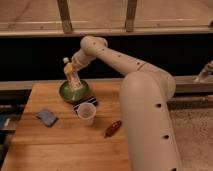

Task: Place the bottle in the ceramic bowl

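Arm bent over ceramic bowl (67, 93), claw (75, 70) clamped on tilted bottle (72, 77)

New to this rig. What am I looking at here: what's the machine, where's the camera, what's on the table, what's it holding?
One camera looks down from above and in front; its mount isn't known. The large white jointed arm belongs to a mobile robot. Its hand sits above the round dark green ceramic bowl at the back of the wooden table, carrying the slim plastic bottle with white cap and pale label, whose lower end dips into the bowl. Also on the table: a translucent plastic cup, a blue-grey square pad and a small reddish-brown oblong object.
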